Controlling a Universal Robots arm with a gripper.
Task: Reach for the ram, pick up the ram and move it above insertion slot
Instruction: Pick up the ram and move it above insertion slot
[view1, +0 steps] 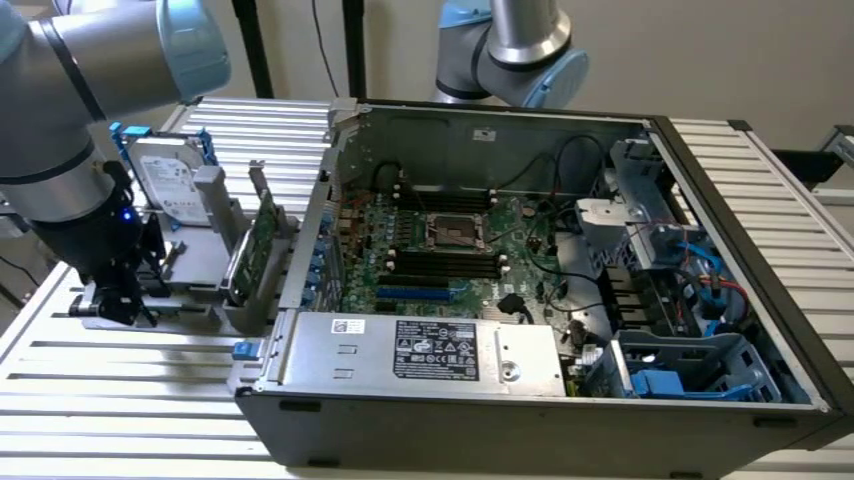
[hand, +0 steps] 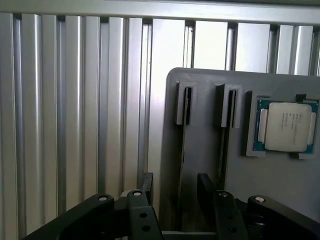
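— So, which step is this?
— The reach, by my reading. The pincer (view1: 114, 295) hangs with its fingers (hand: 147, 182) apart, clamped on nothing, and the ram is not yet lifted.
— Where is the ram?
— In the wrist view a thin dark strip stands edge-on in a groove of the grey holder (hand: 205, 145) and runs between the two fingers. I take that strip for the ram (hand: 183, 145), though it is too thin to make out any chips. A second groove (hand: 227, 145) runs beside it, and a processor chip (hand: 285, 125) lies in a recess further along the holder.
— And the wider scene?
— The holder sits on the slatted counter (view1: 134, 380) at the left of the exterior view, outside the open computer case (view1: 534, 430). A hard drive (view1: 174, 180) and a wider green card (view1: 267, 235) stand on it.
— How is the arm posed?
— The arm (view1: 60, 150) runs from the upper left corner of the exterior view with its wrist turned straight down. The pincer is low over the holder's end, at the lower left.
— What does the grip call for?
— I'd say fingers square to the strip's flat faces, centred on it, and low enough to catch board, not just the top edge. The insertion slot (view1: 441, 262), among the long dark sockets on the motherboard (view1: 441, 230), lies well apart, toward the middle of the frame inside the case.
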